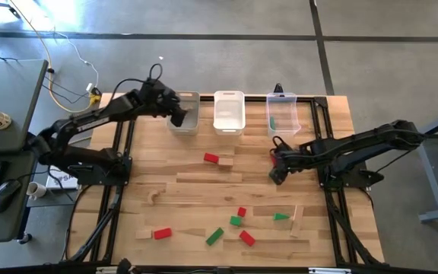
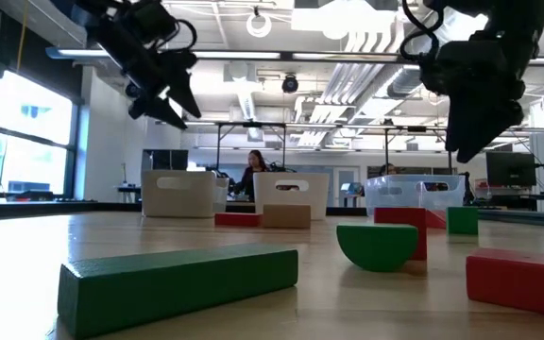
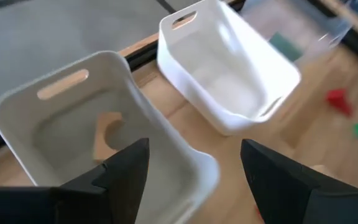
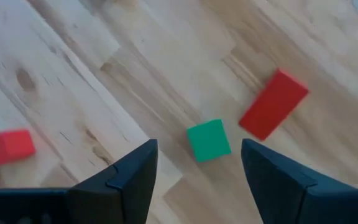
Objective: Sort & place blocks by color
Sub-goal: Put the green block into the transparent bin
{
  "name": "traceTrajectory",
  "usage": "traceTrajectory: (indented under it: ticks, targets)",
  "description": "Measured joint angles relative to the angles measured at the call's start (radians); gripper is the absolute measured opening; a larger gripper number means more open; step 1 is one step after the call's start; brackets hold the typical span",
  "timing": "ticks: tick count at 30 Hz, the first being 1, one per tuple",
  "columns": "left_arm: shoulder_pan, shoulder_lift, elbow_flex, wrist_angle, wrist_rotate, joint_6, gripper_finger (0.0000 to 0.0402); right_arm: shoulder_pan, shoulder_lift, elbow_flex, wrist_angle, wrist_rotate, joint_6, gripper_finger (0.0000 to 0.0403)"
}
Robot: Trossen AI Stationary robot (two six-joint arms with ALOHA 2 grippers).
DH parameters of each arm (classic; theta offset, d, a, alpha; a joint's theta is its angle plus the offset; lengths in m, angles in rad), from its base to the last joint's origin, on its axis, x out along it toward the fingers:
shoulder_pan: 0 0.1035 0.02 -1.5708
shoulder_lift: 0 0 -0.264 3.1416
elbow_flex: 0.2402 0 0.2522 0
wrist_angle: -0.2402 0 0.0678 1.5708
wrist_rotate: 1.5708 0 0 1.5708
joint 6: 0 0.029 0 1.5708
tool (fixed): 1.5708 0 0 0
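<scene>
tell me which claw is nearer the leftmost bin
Left. The left claw hangs open right over the leftmost bin; the right claw is far off, in front of the rightmost bin, above bare table.

Left gripper point(image 1: 179, 119) jaws apart over the nearer rim of the left bin point(image 1: 189, 100); one block point(image 3: 107, 132) lies inside, beyond the jaws. Middle bin point(image 3: 229, 68) just beside. Right gripper point(image 1: 277, 175) above bare table point(image 1: 196, 199); two blocks point(image 4: 209, 140) ahead of its jaws.
</scene>
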Motion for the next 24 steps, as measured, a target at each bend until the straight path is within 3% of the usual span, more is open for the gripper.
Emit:
traceTrajectory:
  ticks: [9, 16, 24]
  targets:
    - [-0.050, -0.097, 0.000, -0.034, 0.034, -0.074, 0.0239, -0.004, -0.001, 0.000, 0.000, 0.004, -0.309, 0.0220]
    - [-0.122, -0.102, 0.000, -0.044, 0.055, -0.138, 0.0239, -0.004, 0.026, 0.000, 0.004, 0.000, -0.370, 0.0220]
    - [-0.242, -0.102, 0.000, -0.043, 0.044, -0.173, 0.0239, -0.003, 0.150, 0.000, 0.028, -0.039, -0.394, 0.0220]
